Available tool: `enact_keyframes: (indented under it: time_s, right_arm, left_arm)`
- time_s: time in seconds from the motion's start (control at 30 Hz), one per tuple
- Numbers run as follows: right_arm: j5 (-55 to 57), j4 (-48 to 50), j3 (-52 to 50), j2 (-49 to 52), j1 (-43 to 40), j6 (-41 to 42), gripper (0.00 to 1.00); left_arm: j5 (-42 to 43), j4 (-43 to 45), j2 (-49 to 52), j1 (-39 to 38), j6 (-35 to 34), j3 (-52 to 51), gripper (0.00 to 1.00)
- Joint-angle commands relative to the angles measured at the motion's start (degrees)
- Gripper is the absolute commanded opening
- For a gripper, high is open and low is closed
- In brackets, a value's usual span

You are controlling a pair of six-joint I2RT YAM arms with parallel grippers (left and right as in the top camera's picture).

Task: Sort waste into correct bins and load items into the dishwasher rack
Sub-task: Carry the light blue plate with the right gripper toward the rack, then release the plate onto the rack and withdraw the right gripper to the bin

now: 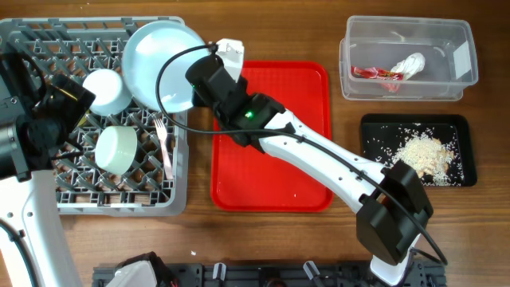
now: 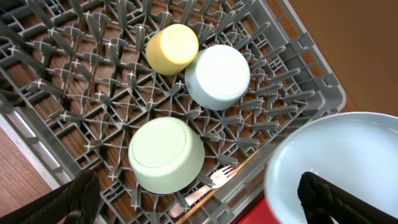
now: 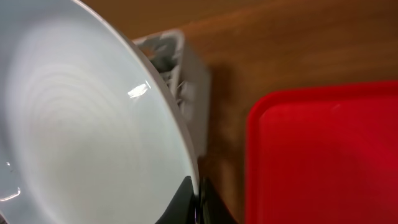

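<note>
Plate (image 1: 163, 62), overhead: round, pale blue, glossy — over the dishwasher rack's (image 1: 48, 199) far right corner.
Right gripper (image 1: 199, 80): nearer arm, on the plate's side toward the red tray (image 1: 271, 175).
Left wrist, left gripper (image 2: 196, 186): fingers spread, holding nothing; plate at lower right.
Right wrist, fingers (image 3: 211, 208): pressed onto the rim — plate face lies left.

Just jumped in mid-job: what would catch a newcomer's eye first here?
The large pale-blue plate, pinched at its rim by the right tool, over the grey rack's far right corner. Then the bright red tray mid-table, with the right arm stretched across it.
</note>
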Motion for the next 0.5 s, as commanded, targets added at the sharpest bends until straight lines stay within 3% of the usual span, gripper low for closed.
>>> enact_keyframes:
  time_s: [0.0,0.3,0.47]
  right_arm:
    - [-17.2,0.5,1.2,0.7,0.5,6.0,0.04]
    - [-27.5,1.1,1.2,5.5,1.5,7.9,0.09]
    - [-27.9,1.1,1.2,6.1,1.5,7.7,0.2]
  left_arm:
    - [0.3,0.0,0.0,0.3,0.1,0.2,1.0]
    - [0.3,0.0,0.0,0.3,0.1,0.2,1.0]
    - [0.3,0.0,0.0,0.3,0.1,0.2,1.0]
